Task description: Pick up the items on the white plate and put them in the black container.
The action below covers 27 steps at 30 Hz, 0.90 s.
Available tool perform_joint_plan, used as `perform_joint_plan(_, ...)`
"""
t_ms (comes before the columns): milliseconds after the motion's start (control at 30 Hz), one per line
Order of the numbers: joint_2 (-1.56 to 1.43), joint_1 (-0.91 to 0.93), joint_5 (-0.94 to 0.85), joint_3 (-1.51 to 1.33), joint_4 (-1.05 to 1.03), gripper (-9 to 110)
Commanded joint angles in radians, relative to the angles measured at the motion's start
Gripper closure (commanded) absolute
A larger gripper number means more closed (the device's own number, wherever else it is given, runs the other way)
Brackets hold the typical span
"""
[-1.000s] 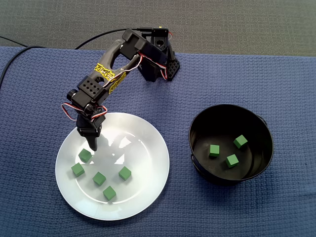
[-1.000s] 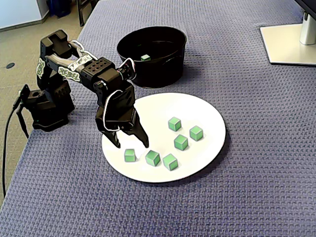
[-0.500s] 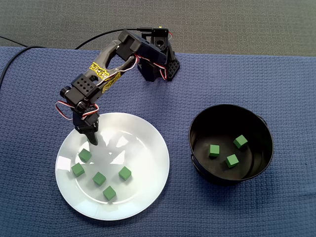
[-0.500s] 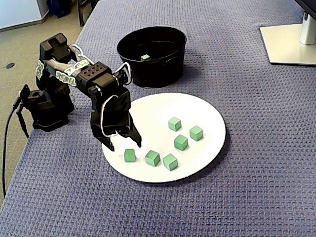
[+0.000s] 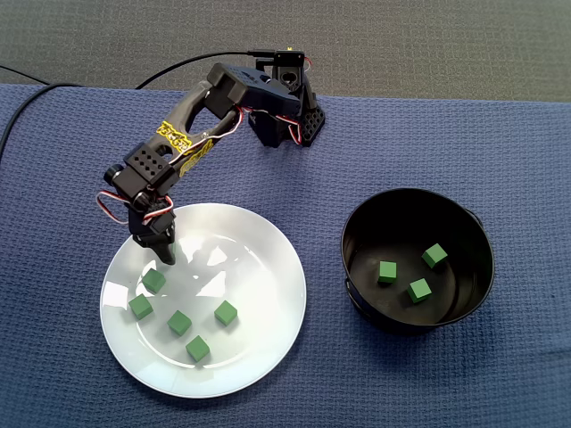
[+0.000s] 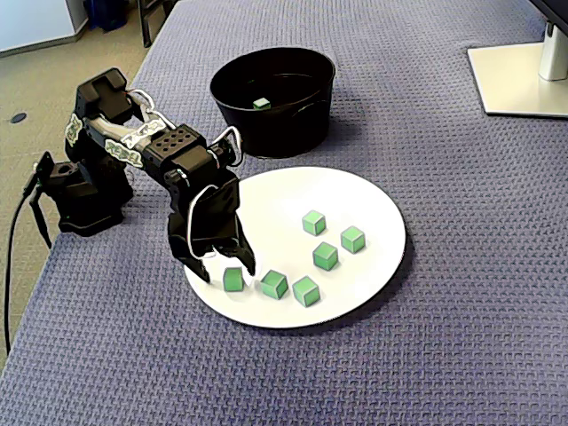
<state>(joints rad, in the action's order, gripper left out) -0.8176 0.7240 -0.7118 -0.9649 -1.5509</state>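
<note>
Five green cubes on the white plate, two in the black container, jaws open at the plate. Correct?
Not quite: the round black container holds three small green cubes, not two, as a fixed view shows. The plate holds six, not five. The rest stands.

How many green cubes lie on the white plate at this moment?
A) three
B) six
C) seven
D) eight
B: in a fixed view, six green cubes can be counted on the white plate, while three more lie apart in the black container.
</note>
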Motion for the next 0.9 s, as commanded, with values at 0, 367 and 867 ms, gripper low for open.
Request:
perform_joint_plan(0, 0.003, -0.008, -0.012, 0.067, -0.009, 85)
perform_joint_plan(367, 0.014, -0.003, 0.0, 0.107, 0.005, 102)
perform_joint_plan(867, -1.003, -0.313, 0.265, 0.078, 0.101, 102)
